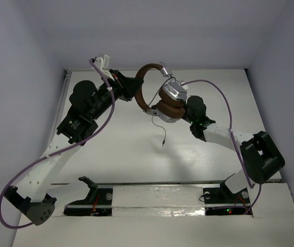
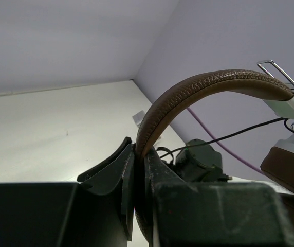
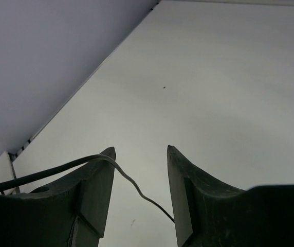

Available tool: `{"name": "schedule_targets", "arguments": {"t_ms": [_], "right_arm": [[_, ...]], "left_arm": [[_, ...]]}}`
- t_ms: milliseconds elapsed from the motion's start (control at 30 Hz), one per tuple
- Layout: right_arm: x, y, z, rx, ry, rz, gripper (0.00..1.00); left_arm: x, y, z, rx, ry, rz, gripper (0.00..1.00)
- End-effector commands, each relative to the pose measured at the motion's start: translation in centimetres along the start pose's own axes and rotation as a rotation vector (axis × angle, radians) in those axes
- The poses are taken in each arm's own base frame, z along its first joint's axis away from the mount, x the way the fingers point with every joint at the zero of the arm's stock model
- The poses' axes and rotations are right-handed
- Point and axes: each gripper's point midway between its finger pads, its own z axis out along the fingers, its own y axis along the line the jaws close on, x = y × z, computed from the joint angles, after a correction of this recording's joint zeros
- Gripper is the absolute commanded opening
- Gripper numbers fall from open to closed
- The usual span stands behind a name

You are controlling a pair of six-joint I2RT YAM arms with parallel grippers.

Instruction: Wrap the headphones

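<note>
Left gripper (image 2: pixel 135 159) is clamped tight on the brown headband (image 2: pixel 198 90) of the headphones (image 1: pixel 170 100), holding them in the air over the far part of the white table (image 1: pixel 126 159). The silver ear cups (image 1: pixel 175 91) are folded close together, with the brown ear pads (image 1: pixel 167 110) beneath. Right gripper (image 3: pixel 141 154) sits just beside the cups, jaws parted and pinching nothing. The thin dark cord (image 3: pixel 131 185) passes over one of its fingers and slants across the gap, though I cannot tell whether it actually rests on that finger. Seen from above, a loose tail of cord hangs below the pads, its plug (image 1: pixel 163 143) dangling toward the table. I judge the wrapping to be underway but unfinished. The next move calls for the right jaws to close on the cord and lead it around the cups while the left arm holds the band steady.
</note>
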Motion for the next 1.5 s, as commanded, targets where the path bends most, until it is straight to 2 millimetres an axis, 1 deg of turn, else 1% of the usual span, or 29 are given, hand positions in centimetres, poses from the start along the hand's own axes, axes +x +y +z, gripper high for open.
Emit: {"name": "schedule_targets", "arguments": {"t_ms": [0, 33, 67, 133, 167, 200, 267, 333, 400, 433, 500, 533, 600, 633, 667, 733, 767, 900, 967, 1033, 1100, 1133, 1200, 1267, 1300, 1333, 1367, 1433, 1467], "right_arm": [[-1.8, 1.4, -0.2, -0.076, -0.091, 0.003, 0.5], [-1.5, 1.1, -0.2, -0.07, -0.086, 0.004, 0.5], [-0.7, 0.7, 0.1, -0.065, -0.069, 0.013, 0.5], [0.0, 0.7, 0.7, -0.086, -0.059, 0.027, 0.5], [1.4, -0.2, 1.3, -0.075, -0.032, 0.045, 0.5], [1.7, -0.4, 1.7, -0.074, -0.024, 0.05, 0.5], [2.8, -0.6, 1.9, -0.083, -0.008, 0.063, 0.5], [3.5, -0.6, 1.8, -0.1, 0.0, 0.077, 0.5], [3.8, -0.9, 1.8, -0.085, 0.006, 0.076, 0.5], [4.0, -1.3, 1.8, -0.065, 0.012, 0.076, 0.5], [4.4, -1.9, 1.8, -0.041, 0.02, 0.064, 0.49], [4.8, -2.3, 1.7, -0.026, 0.024, 0.066, 0.49], [5.1, -2.6, 1.7, -0.012, 0.026, 0.072, 0.48], [5.2, -2.6, 1.6, -0.01, 0.027, 0.077, 0.49], [5.7, -2.8, 1.4, -0.006, 0.035, 0.086, 0.49], [5.9, -2.8, 1.3, -0.008, 0.036, 0.09, 0.52], [6.0, -2.8, 1.3, -0.007, 0.039, 0.091, 0.52], [6.5, -2.9, 1.2, -0.004, 0.045, 0.104, 0.5], [6.7, -3.1, 1.2, -0.001, 0.05, 0.106, 0.45], [7.0, -3.1, 1.2, -0.005, 0.059, 0.113, 0.34], [7.4, -3.3, 1.2, 0.002, 0.065, 0.119, 0.35], [7.8, -3.1, 1.3, 0.002, 0.072, 0.121, 0.4], [8.1, -3.2, 1.2, 0.009, 0.077, 0.124, 0.42], [8.5, -3.0, 1.3, 0.011, 0.088, 0.127, 0.17], [8.5, -3.3, 1.2, 0.03, 0.088, 0.137, 0.04], [8.4, -3.6, 1.2, 0.052, 0.08, 0.141, 0.0], [8.8, -3.1, 1.1, 0.045, 0.091, 0.148, 0.0], [9.4, -3.2, 0.9, 0.074, 0.104, 0.165, 0.0], [9.1, -3.0, 0.7, 0.087, 0.093, 0.164, 0.0]], "left_arm": [[-4.7, -2.3, -0.5, 0.051, -0.131, -0.019, 0.0], [-5.1, -2.0, -0.5, 0.043, -0.141, -0.021, 0.0], [-5.3, -2.2, -0.4, 0.05, -0.149, -0.023, 0.0], [-5.5, -2.5, -0.2, 0.061, -0.152, -0.036, 0.0], [-5.7, -2.6, -0.2, 0.066, -0.16, -0.04, 0.0], [-6.0, -2.8, -0.2, 0.07, -0.165, -0.045, 0.0], [-6.1, -2.8, -0.1, 0.065, -0.164, -0.044, 0.0], [-6.8, -2.8, 0.0, 0.058, -0.179, -0.035, 0.0], [-7.8, -2.5, -0.1, 0.04, -0.2, -0.023, 0.0], [-7.9, -2.5, 0.1, 0.038, -0.2, -0.021, 0.0], [-9.0, -2.4, -0.1, 0.035, -0.224, -0.012, 0.0], [-9.1, -2.6, 0.0, 0.04, -0.221, -0.01, 0.0], [-10.1, -2.1, -0.1, 0.025, -0.242, -0.002, 0.0], [-10.2, -2.3, -0.1, 0.03, -0.244, -0.002, 0.0], [-10.7, -2.1, -0.1, 0.026, -0.252, -0.005, 0.0], [-10.9, -1.6, 0.1, 0.025, -0.253, -0.006, 0.0], [-10.9, -1.8, 0.2, 0.034, -0.253, -0.009, 0.0], [-11.0, -0.9, 0.2, 0.022, -0.259, -0.022, 0.0], [-11.2, -0.7, 0.0, 0.02, -0.263, -0.022, 0.0], [-11.3, -0.3, -0.1, 0.012, -0.268, -0.026, 0.0], [-11.7, 0.3, -0.3, -0.003, -0.284, -0.026, 0.0], [-11.8, 0.2, -0.4, 0.0, -0.287, -0.031, 0.0], [-11.9, 0.5, -0.4, -0.005, -0.294, -0.037, 0.0], [-12.0, 0.7, -0.3, 0.0, -0.3, -0.05, 0.0], [-11.7, 0.9, -0.1, 0.001, -0.293, -0.059, 0.0], [-11.6, 1.3, 0.0, -0.008, -0.296, -0.065, 0.0], [-11.8, 1.3, 0.0, -0.007, -0.305, -0.071, 0.0], [-11.9, 2.6, 0.1, -0.052, -0.328, -0.079, 0.0], [-12.1, 2.8, 0.0, -0.063, -0.343, -0.08, 0.0]]}}
